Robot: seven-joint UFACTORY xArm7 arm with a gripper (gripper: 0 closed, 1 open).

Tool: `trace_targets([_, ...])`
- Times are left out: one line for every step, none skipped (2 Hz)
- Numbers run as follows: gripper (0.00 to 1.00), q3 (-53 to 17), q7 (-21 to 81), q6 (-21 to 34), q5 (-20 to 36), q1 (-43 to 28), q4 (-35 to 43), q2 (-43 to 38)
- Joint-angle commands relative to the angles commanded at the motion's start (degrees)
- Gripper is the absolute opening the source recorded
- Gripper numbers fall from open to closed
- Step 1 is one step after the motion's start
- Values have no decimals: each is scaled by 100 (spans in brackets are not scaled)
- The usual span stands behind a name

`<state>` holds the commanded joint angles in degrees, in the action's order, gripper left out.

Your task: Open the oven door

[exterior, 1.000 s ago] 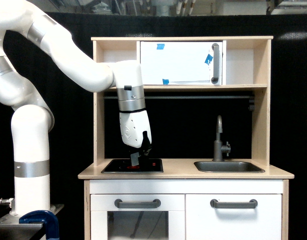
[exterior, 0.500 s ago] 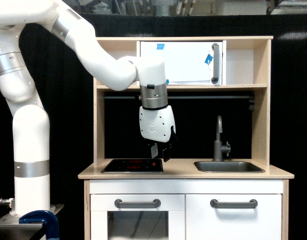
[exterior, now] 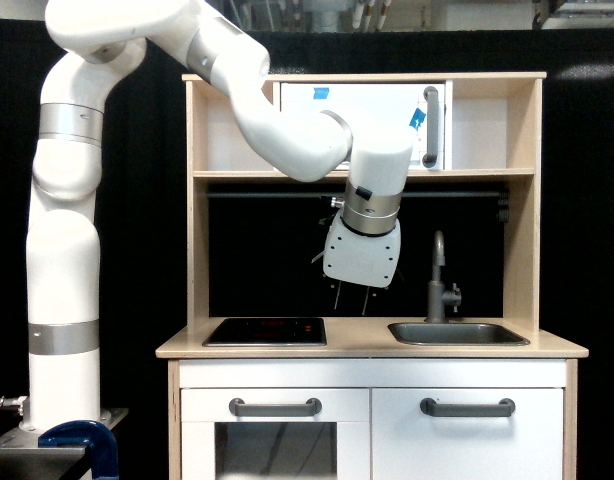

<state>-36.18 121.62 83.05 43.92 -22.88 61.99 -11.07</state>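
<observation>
The oven door (exterior: 372, 125) on the upper shelf sits flush and unopened, its vertical handle (exterior: 430, 126) untouched, while my gripper (exterior: 351, 297) hangs below it over the tabletop (exterior: 367, 347), jaws wide open.

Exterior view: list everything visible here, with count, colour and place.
oven door: one, white, blue tape, closed, top shelf
bar handle: one, grey, vertical, door's right edge
hob: one, black, counter left
sink: one, grey, counter right
tap: one, grey, behind sink
lower doors: two, white, horizontal grey handles
clamp: one, blue, bottom left
arm: one, white
gripper: fingers blurred, above counter
</observation>
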Motion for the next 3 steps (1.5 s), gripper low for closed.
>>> trace_targets([100, 272, 431, 27, 1250, 556, -432, 76])
trace_targets([100, 441, 585, 342, 1913, 965, -549, 381])
trace_targets([100, 691, 669, 934, 2959, 1537, -603, 578])
